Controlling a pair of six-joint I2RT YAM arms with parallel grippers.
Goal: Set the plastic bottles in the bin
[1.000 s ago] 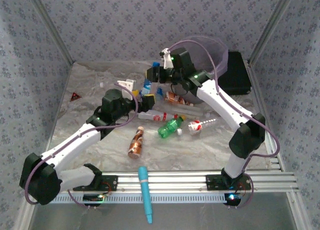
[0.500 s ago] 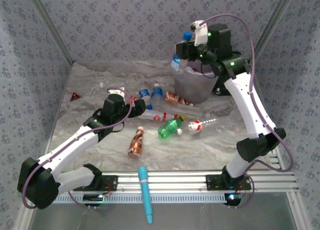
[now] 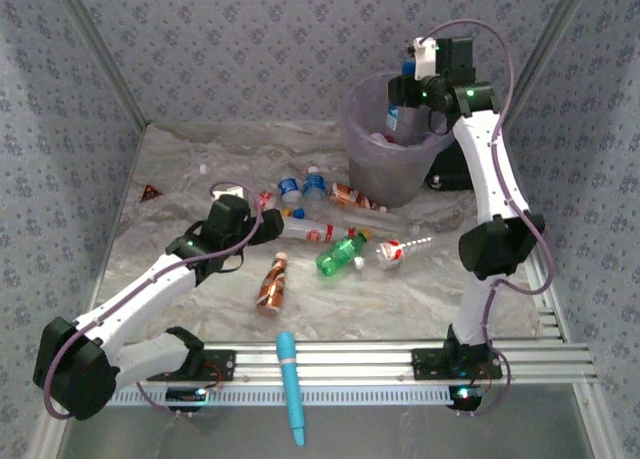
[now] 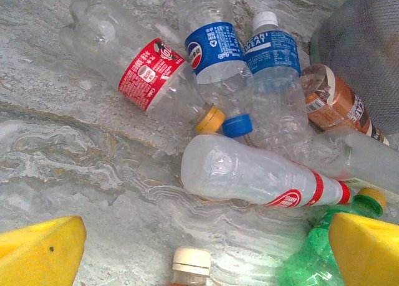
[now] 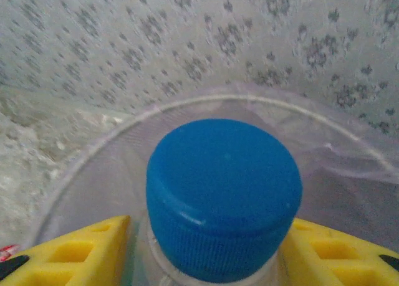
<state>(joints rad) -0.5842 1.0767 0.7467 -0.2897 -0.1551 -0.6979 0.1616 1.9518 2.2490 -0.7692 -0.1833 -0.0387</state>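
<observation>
So, the right pincer (image 5: 206, 252) is clamped on a blue-capped bottle (image 5: 224, 192) above the bin (image 3: 385, 174). The left pincer (image 4: 202, 248) gapes wide over loose bottles (image 4: 249, 174) on the surface (image 4: 62, 167): a Pepsi-logo bottle (image 4: 212, 46) and a blue-label bottle (image 4: 271, 49) reading "ARI…WEAT".

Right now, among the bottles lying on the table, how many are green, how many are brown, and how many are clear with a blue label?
Green bottle: 1
Brown bottles: 2
Clear bottles with a blue label: 2
Total: 5
</observation>
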